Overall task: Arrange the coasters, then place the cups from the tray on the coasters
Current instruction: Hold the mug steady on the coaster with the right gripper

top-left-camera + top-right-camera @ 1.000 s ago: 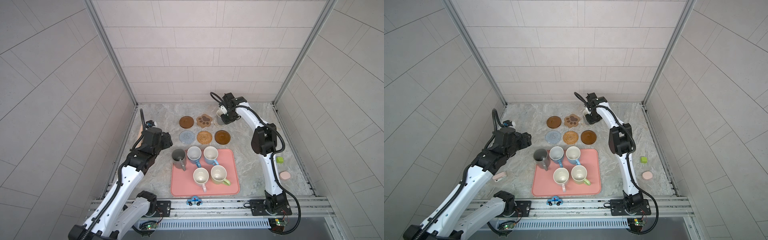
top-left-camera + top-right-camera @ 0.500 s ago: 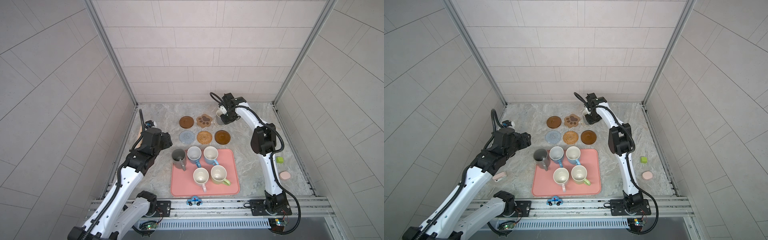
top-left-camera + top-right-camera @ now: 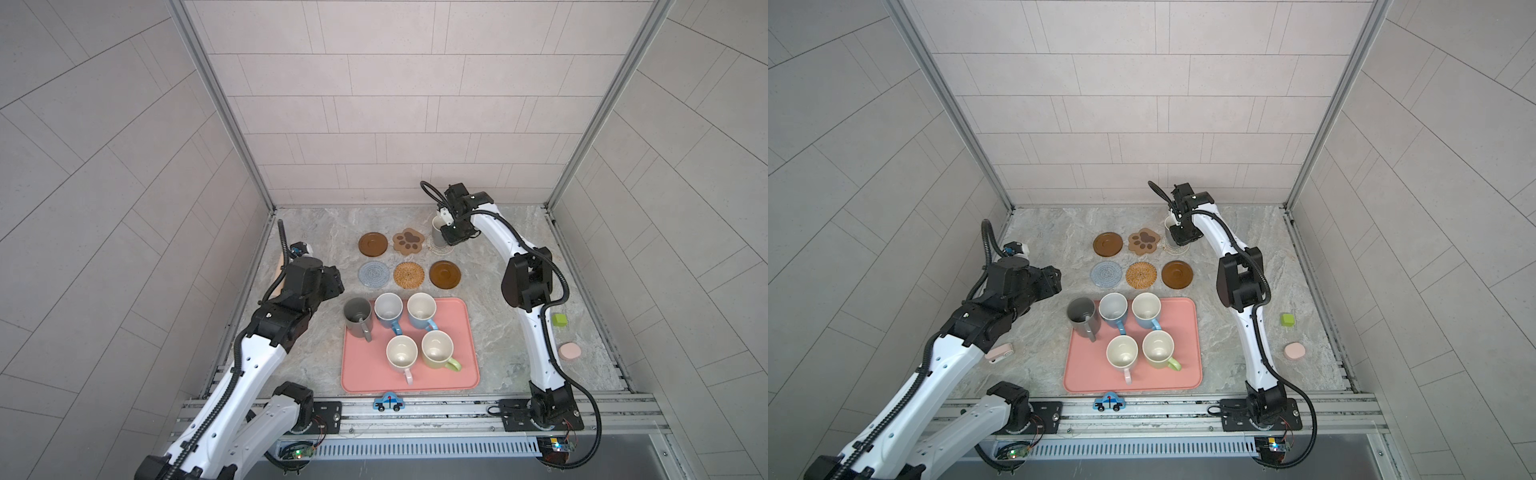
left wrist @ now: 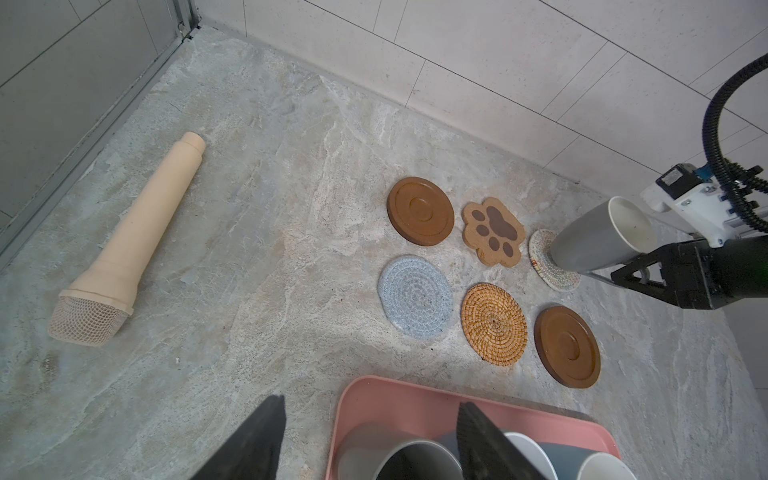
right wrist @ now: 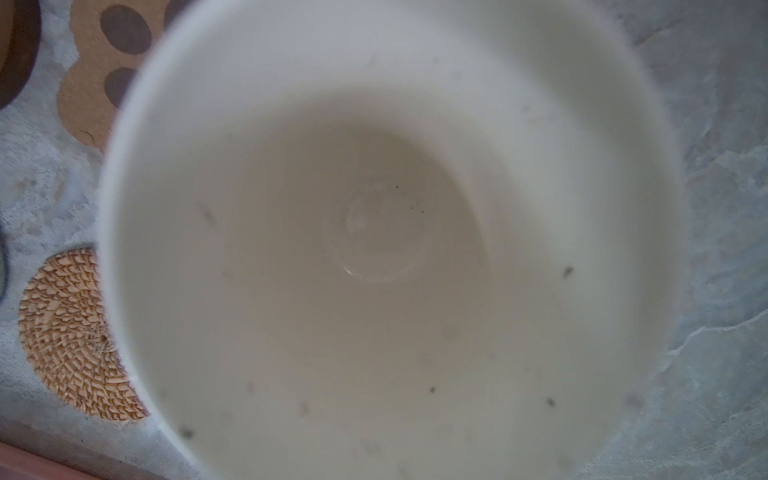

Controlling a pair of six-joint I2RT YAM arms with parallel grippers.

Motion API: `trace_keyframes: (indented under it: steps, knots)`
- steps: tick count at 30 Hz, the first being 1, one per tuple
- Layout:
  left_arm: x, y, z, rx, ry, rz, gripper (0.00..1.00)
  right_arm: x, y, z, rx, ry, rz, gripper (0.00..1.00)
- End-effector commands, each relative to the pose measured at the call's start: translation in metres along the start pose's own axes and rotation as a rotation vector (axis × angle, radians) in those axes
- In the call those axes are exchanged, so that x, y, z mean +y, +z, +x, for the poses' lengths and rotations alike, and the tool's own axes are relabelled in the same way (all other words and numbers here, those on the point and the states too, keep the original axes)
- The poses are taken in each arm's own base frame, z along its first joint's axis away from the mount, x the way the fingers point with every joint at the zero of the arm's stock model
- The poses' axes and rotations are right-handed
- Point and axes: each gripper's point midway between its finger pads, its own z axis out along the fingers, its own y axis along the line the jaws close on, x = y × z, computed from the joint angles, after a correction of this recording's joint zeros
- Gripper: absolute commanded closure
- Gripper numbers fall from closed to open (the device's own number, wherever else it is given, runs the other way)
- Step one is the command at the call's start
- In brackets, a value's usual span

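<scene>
My right pincer point(image 3: 450, 237) is clamped on the grey mug point(image 4: 594, 245), which sits on the cream coaster point(image 4: 539, 254) right under my wrist. My left pincer point(image 4: 368, 440) hangs apart, dark mug point(image 4: 399, 455) on the tray point(image 4: 395, 399) just ahead.

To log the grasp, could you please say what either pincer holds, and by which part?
The right pincer grips the short grey mug, probably by its handle, which is hidden; the left pincer holds nothing.
</scene>
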Motion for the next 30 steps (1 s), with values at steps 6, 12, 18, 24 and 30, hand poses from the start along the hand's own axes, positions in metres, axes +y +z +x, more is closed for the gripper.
trace_keyframes:
  steps: [6, 12, 18, 24, 30]
  knots:
    - [0.009, -0.003, 0.002, -0.01, -0.013, -0.029, 0.28, 0.001, 0.0, -0.006, -0.017, -0.003, -0.006, 0.91]
    - [0.009, -0.003, 0.002, -0.009, -0.013, -0.03, 0.28, 0.001, 0.002, -0.005, -0.01, -0.009, -0.012, 0.91]
    - [0.01, -0.002, 0.004, -0.006, -0.016, -0.03, 0.28, 0.0, 0.006, -0.001, 0.009, -0.02, -0.004, 0.91]
    - [0.012, -0.001, 0.007, -0.003, -0.019, -0.033, 0.28, -0.001, 0.011, 0.005, 0.035, -0.028, 0.002, 0.9]
    - [0.012, 0.0, 0.008, -0.001, -0.02, -0.036, 0.28, -0.003, 0.013, 0.011, 0.057, -0.034, 0.014, 0.87]
